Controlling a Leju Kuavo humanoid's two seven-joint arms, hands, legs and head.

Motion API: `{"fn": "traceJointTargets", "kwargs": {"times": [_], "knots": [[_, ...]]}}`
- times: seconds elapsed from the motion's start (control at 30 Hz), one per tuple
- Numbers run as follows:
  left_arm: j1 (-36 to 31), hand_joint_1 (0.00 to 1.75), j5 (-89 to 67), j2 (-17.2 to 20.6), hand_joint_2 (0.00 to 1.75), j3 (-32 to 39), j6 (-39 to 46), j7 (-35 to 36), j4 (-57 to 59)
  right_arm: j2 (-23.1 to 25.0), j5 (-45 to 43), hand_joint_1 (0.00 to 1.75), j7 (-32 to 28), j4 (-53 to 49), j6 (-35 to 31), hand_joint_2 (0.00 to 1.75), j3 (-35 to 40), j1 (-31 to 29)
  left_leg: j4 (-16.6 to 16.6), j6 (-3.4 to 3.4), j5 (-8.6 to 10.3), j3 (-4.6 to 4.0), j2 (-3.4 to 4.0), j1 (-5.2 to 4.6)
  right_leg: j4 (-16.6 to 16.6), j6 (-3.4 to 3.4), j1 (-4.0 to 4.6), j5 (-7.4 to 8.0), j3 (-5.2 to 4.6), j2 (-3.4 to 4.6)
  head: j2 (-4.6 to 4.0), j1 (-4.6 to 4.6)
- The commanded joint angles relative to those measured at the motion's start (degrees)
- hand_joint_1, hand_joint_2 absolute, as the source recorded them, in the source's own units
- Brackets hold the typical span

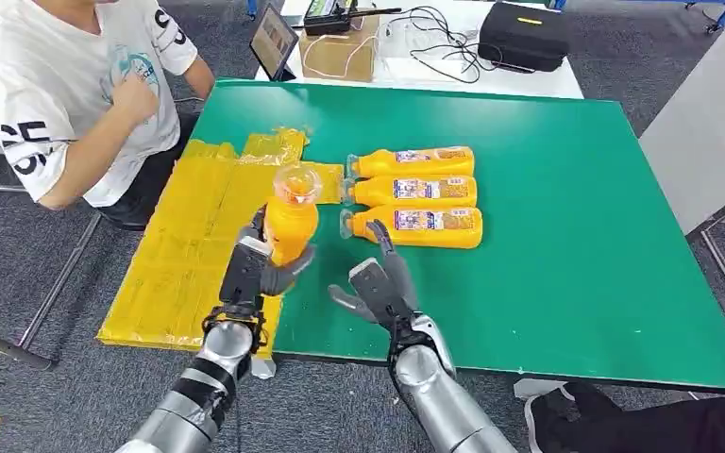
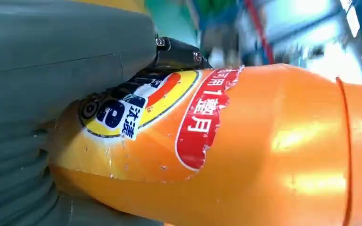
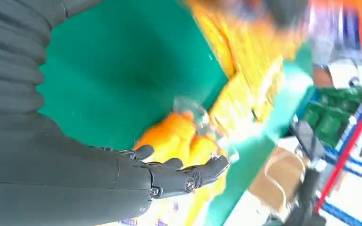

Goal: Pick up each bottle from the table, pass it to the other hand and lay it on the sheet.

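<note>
My left hand [image 1: 257,267] grips an orange juice bottle [image 1: 290,222] upright, cap end up, above the seam between the yellow sheet [image 1: 184,255] and the green table [image 1: 566,208]. In the left wrist view the bottle [image 2: 245,155] fills the frame, my grey thumb [image 2: 52,84] wrapped round its label. My right hand [image 1: 378,283] hovers open just right of it, fingers spread, holding nothing; in the right wrist view its fingers [image 3: 184,174] reach out over the table. Three more orange bottles [image 1: 415,198] lie side by side on the green table beyond.
A person in a white T-shirt [image 1: 66,85] sits at the far left beside the sheet. Behind the green table stands a white table with a cardboard box [image 1: 340,52], cables and a black case [image 1: 524,36]. A white cabinet [image 1: 708,123] is at the right.
</note>
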Motion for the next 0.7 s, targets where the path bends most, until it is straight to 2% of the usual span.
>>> {"fn": "traceJointTargets", "kwargs": {"times": [0.03,0.13,0.5,0.6,0.7], "knots": [[-8.9,1.75,-17.0,7.4,1.75,4.4,9.9,4.6,14.8,-2.3,-1.2,0.0,-1.0,-6.6,0.4,1.75,-3.8,0.5,0.0,-0.09,-0.05,0.15,-0.03,0.07,0.0,-0.1,0.07,-0.06,0.17,-0.04,0.02,0.0],[-11.1,1.75,-20.6,9.1,1.75,6.1,10.5,5.1,19.7,-2.3,-1.6,0.0,-1.0,-7.7,1.0,1.75,-4.0,0.5,0.0,-0.07,-0.04,0.14,0.06,0.04,0.0,-0.09,0.04,-0.04,0.13,0.04,0.0,0.0],[-10.9,1.75,-20.8,8.4,1.75,6.1,11.0,4.9,19.8,-2.3,-1.7,0.0,-1.0,-7.5,0.9,1.75,-4.0,0.5,0.0,-0.09,-0.09,0.18,-0.03,0.1,0.0,-0.11,0.1,-0.1,0.22,-0.06,0.0,0.0],[-13.5,1.75,-29.0,10.7,1.75,4.5,10.7,11.0,26.4,-2.1,-2.4,0.0,-1.5,-7.6,1.5,1.75,-4.0,0.2,0.0,-0.1,-0.09,0.16,-0.04,0.1,0.0,-0.12,0.1,-0.1,0.2,-0.06,0.0,0.0],[-15.4,1.75,-33.9,13.3,1.75,3.3,6.9,13.0,32.6,-1.8,-2.5,0.0,-1.4,-6.6,2.8,1.75,-3.3,-0.9,0.0,-0.11,-0.08,0.16,0.06,0.09,0.0,-0.13,0.09,-0.06,0.16,0.04,0.0,0.0]]}}
